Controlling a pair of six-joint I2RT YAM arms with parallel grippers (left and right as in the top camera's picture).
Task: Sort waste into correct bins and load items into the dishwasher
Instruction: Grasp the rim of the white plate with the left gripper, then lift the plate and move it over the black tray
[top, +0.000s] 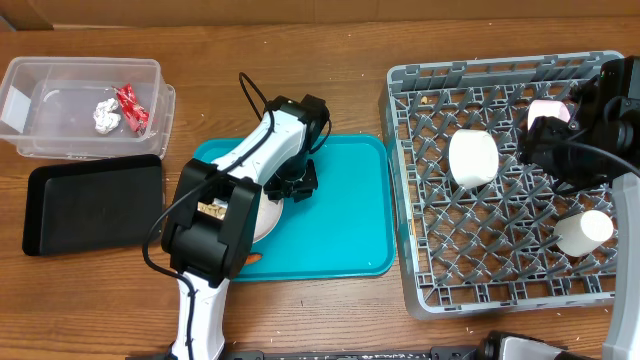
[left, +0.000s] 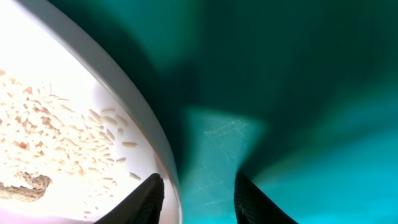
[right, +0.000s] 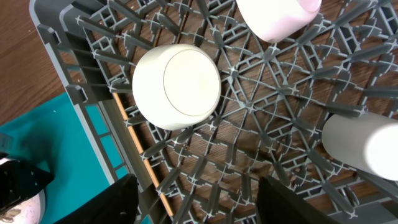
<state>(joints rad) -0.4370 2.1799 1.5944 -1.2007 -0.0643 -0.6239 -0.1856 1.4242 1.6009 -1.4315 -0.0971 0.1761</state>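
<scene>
Our left fingers (left: 149, 202) are straddling the rim of the plate (left: 62, 62), left of frame centre overhead, parted, not yet pinching, likely for tipping its rice (left: 56, 124); our right fingers (right: 115, 208) are hanging open over the rack (right: 261, 124)

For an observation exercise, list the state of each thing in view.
plate, holding rice, on teal tray
left gripper, open, fingers straddling plate rim
right gripper, open, empty
bowl, upside down in rack
cup, on its side
clear tub, holding wrapper, paper wad
black tray, empty
</scene>
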